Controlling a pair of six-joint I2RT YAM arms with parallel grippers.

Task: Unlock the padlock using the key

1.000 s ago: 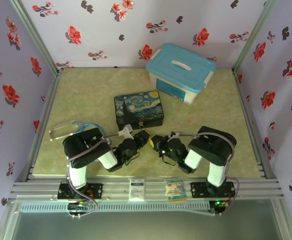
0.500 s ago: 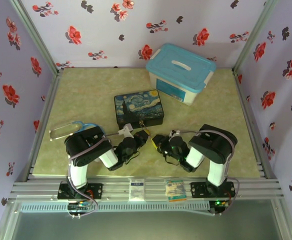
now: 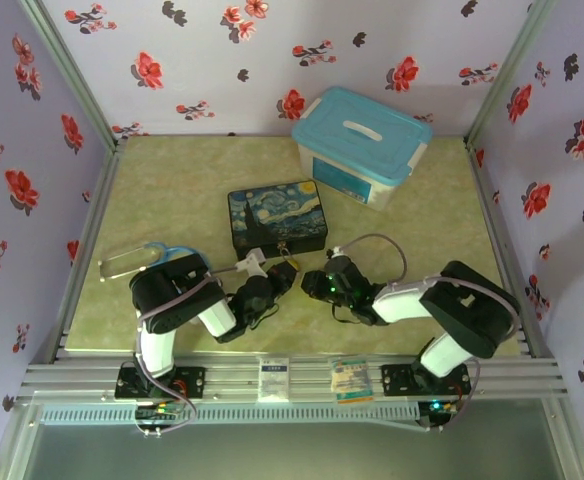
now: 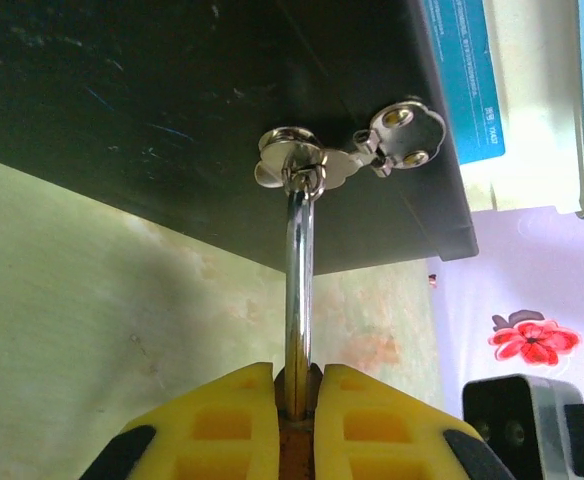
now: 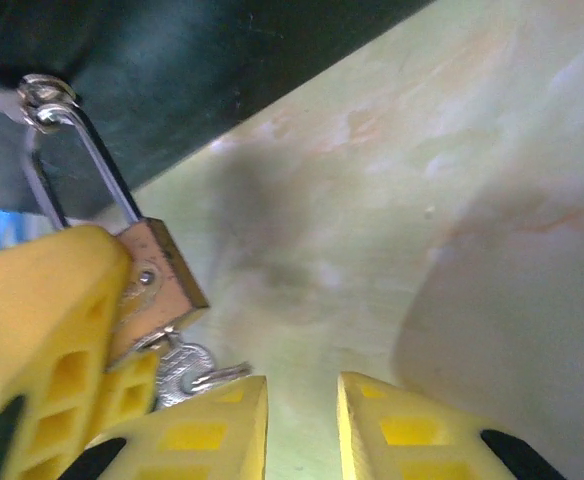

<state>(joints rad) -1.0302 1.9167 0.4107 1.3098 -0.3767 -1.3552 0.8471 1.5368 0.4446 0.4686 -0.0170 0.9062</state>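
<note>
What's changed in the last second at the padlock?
The right arm swung its elbow out to the right, and the right gripper opened: the thin grey metal key sits outside its jaws, at the base of the small brass padlock. The left gripper has clamped on the padlock; the starry painted box is unmoved.

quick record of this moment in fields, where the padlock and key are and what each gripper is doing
padlock: brass body, hanging by its shackle from the hasp on the painted box
left gripper: shut on the padlock
key: at the padlock's lower end, seemingly in the keyhole
right gripper: open, close beside the key, holding nothing
lock state: cannot tell whether the shackle has released
surface: box stands on the table
</note>
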